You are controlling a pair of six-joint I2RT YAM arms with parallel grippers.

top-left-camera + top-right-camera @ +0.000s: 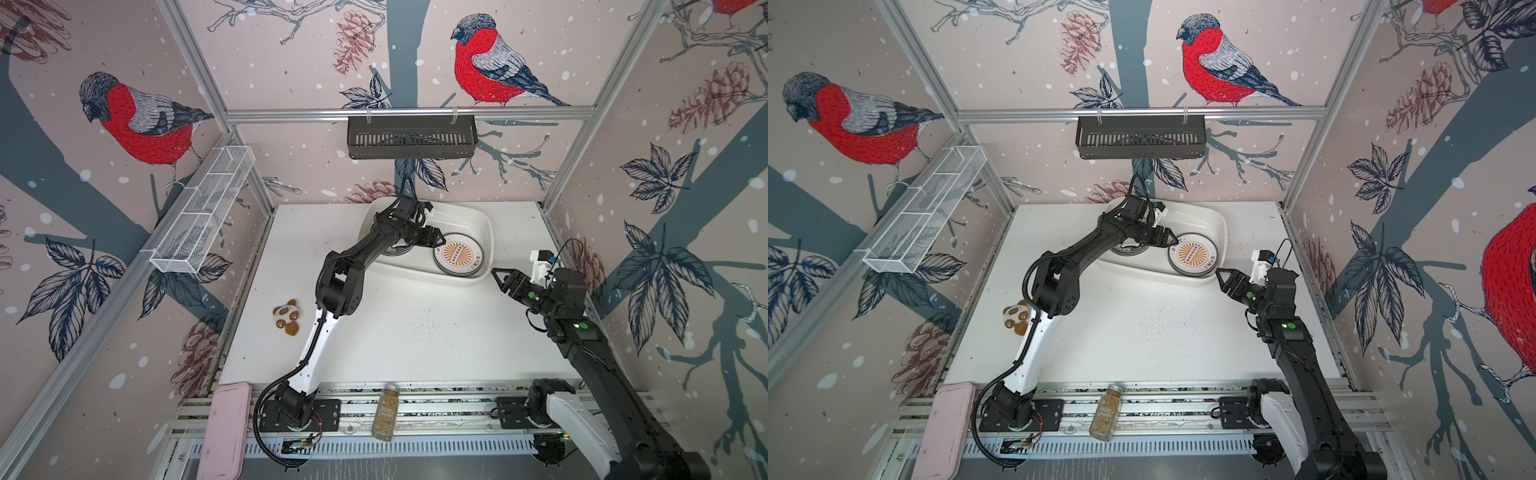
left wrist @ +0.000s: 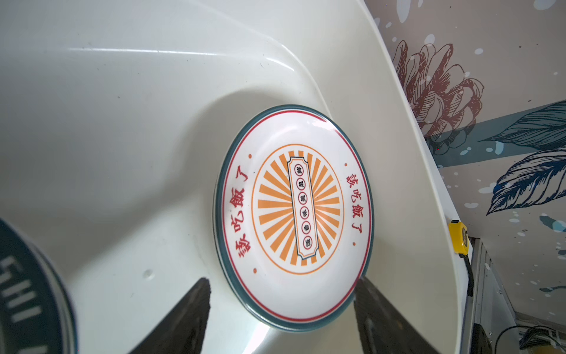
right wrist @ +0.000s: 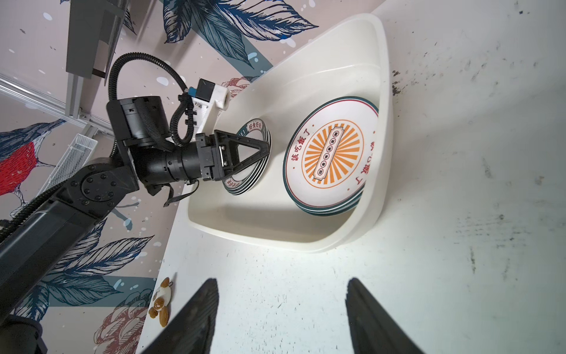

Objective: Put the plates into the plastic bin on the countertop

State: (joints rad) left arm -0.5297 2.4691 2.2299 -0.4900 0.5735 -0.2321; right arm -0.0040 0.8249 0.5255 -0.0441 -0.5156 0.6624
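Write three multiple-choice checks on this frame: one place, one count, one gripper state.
1. Where is the sunburst plate?
A. In the bin, toward its right end
B. On the counter
C. In the wall basket

2. How many plate stacks are in the bin?
A. One
B. Two
C. Four

3. What state is the left gripper in?
A. Shut on a plate
B. Open, holding nothing
C. Shut, empty

Answers:
1 A: both top views show it topping a stack inside the bin.
2 B: the sunburst stack sits beside a dark-rimmed stack.
3 B: the left wrist view shows the jaws wide apart and the plate lying flat in the bin.
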